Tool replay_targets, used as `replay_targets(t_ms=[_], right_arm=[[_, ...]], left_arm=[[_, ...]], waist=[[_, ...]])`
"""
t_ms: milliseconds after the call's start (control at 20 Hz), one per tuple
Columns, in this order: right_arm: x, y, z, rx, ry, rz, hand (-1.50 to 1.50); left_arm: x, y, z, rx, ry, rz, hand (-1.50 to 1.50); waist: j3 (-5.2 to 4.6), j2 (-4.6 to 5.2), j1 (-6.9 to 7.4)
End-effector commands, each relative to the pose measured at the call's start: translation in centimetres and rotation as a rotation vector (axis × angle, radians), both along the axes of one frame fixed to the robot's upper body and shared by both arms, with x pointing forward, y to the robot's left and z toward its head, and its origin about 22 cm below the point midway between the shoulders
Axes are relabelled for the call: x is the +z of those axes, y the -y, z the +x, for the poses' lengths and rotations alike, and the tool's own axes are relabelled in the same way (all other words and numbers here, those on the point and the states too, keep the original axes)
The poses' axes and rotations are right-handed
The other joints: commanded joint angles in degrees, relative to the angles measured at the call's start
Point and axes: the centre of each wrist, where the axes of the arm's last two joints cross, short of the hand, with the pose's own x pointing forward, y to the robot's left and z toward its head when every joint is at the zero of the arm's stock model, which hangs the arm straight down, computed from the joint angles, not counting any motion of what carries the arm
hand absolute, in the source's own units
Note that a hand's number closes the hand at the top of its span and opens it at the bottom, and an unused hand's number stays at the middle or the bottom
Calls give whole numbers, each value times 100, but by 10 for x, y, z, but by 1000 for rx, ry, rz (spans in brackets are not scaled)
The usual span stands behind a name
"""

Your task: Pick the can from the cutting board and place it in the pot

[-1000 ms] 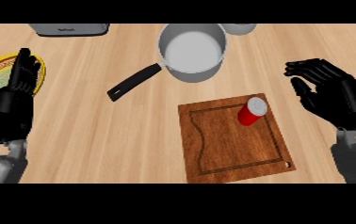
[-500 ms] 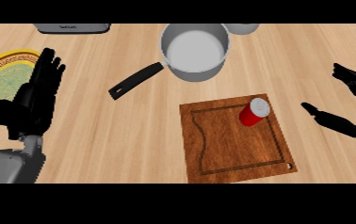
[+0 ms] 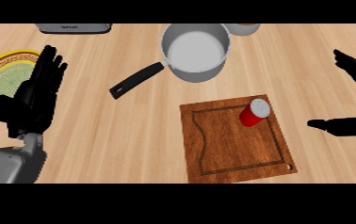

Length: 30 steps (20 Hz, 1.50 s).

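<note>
On the cutting board (image 3: 233, 143), toward its far right corner, I see the can (image 3: 254, 112) standing; the pot (image 3: 196, 51) sits beyond it. My right hand (image 3: 338, 125), half cut off at the right edge, is spread wide and holds nothing. My left hand (image 3: 38, 93) rests at the left, fingers straight, holding nothing.

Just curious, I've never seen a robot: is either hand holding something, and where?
Nothing is held. The can stands free on the board; the right hand is open beside it, not touching, and the left hand rests open at the left.
</note>
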Motion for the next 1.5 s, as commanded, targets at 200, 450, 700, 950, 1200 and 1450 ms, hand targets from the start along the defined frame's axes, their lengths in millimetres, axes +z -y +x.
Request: replay_targets(t_ms=[200,450,700,950,1200,1450], right_arm=[[34,-51,14,103,-358,-325,-150],[40,-86,20,155,-493,-403,-150],[27,-131,32,143,-520,-360,-150],[16,-139,29,152,-543,-375,-150],[4,-137,26,103,-597,-450,-150],[-25,-130,18,69,-607,-467,-150]], left_arm=[[1,8,1,-31,-13,-10,0],[-11,3,3,1,4,1,0],[1,2,5,3,-18,-11,0],[-16,-8,-1,-10,-4,-9,0],[-7,3,12,-14,2,5,0],[-2,-5,13,5,-8,10,0]], waist=[[-4,9,96],[5,12,26],[10,12,18],[10,11,17],[11,15,-10],[13,13,-5]])
